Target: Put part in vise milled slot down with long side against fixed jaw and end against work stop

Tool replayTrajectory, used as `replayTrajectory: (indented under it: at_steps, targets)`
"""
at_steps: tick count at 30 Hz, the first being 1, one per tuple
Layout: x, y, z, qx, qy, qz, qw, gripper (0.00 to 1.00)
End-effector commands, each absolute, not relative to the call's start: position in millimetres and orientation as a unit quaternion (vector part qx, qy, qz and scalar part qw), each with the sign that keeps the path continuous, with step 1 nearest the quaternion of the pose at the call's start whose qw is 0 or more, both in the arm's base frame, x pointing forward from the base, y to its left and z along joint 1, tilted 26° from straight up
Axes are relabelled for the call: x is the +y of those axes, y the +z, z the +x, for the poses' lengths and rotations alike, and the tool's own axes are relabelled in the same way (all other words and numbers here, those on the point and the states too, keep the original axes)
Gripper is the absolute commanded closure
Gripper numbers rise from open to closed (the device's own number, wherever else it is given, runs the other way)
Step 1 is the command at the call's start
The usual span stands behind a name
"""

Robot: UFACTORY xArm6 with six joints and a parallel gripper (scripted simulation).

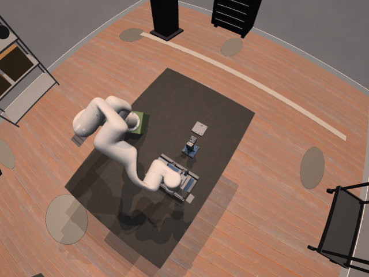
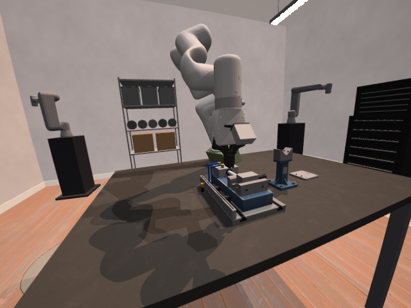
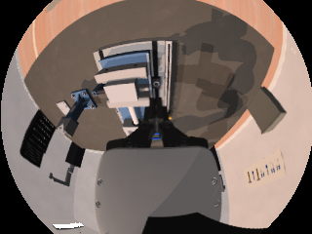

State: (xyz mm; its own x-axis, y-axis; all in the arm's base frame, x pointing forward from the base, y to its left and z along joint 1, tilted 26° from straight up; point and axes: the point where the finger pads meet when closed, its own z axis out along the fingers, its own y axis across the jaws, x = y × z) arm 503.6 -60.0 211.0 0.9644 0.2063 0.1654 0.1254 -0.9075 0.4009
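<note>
The vise (image 2: 243, 192) stands on the table with a blue body, grey rails and two light grey jaws (image 2: 250, 182). It also shows in the overhead view (image 1: 181, 179) and the wrist view (image 3: 127, 88). I cannot pick out the part with certainty; a grey block between the jaws may be it. The infeed plate (image 1: 199, 128) holds nothing, and the notch of the V-block (image 2: 282, 165) looks empty. My gripper (image 2: 228, 162) is shut and empty, pointing down over the vise's far end by the air cylinder (image 2: 219, 171). In the wrist view its fingertips (image 3: 158, 116) are together above the vise's rail.
The blue-based V-block (image 1: 190, 146) stands just beyond the vise, with the infeed plate (image 2: 304, 174) behind it. The arm's green base (image 1: 139, 123) sits at the table's far-left edge. Shelves, cabinets and other robot pedestals stand around the room, away from the table.
</note>
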Motion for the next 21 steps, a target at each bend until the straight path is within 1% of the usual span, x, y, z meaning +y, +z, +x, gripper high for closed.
replayTrajectory:
  at_steps: [1,21]
  targets:
    - [-57.6,217.9,503.0,0.085,0.104,0.971,0.197,1.0]
    - [-53.7,227.4,500.5,0.085,0.104,0.971,0.197,1.0]
